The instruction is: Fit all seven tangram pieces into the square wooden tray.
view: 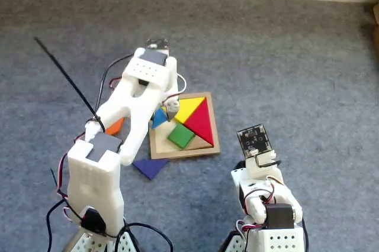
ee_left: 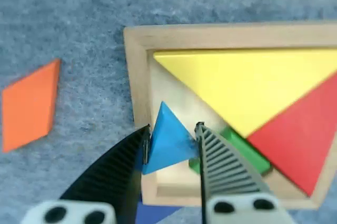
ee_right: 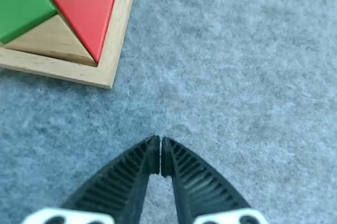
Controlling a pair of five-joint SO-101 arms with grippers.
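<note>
Left arm stretched forward, left gripper pointing down over square wooden tray, fingers clamped on small blue wooden triangle at tray's inner edge. Right arm folded back, right gripper fingers pressed together, empty, above grey carpet near tray corner.

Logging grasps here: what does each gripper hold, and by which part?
The left gripper pinches the blue triangle across its two slanted sides; the right gripper is shut on nothing.
</note>
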